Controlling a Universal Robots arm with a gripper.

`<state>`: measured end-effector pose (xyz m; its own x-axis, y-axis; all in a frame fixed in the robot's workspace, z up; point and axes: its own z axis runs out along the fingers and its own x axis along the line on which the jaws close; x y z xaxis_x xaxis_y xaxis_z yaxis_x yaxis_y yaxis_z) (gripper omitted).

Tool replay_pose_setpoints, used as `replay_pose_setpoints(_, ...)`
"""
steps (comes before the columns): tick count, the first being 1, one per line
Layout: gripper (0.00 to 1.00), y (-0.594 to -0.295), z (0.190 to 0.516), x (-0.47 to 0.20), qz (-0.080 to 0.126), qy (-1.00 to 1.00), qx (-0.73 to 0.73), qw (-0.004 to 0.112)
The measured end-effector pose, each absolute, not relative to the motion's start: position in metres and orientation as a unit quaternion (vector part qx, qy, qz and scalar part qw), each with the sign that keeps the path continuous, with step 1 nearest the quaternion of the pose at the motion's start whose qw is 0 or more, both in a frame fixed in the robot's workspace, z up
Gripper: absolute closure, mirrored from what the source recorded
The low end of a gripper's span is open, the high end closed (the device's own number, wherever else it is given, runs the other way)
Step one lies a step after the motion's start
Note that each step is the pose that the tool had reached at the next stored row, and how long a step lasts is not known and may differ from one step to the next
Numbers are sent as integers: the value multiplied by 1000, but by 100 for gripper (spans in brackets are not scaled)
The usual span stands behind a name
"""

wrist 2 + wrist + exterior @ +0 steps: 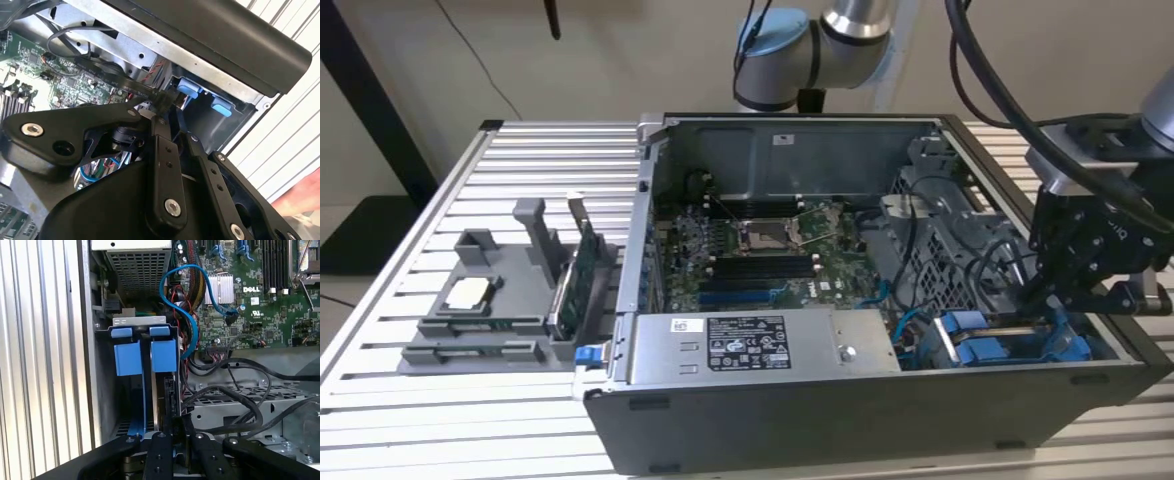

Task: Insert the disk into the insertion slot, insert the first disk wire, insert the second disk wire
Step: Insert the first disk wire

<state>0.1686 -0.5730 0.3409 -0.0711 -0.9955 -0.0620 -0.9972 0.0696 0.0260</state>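
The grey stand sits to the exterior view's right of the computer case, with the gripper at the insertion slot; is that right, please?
Not quite: the grey stand sits to the exterior view's left of the computer case, as that view shows; the gripper is at the insertion slot.

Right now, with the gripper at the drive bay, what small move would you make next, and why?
Probably a slow, short push along the insertion slot. In the first wrist view the gripper sits right at the near edge of the disk, whose blue frame already stands in the slot beside a second blue carrier. Whether it is fully seated cannot be told.
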Motion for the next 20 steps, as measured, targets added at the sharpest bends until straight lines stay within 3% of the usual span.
replay_pose_setpoints(20,81,-577,340,169,32,733,-679,12)
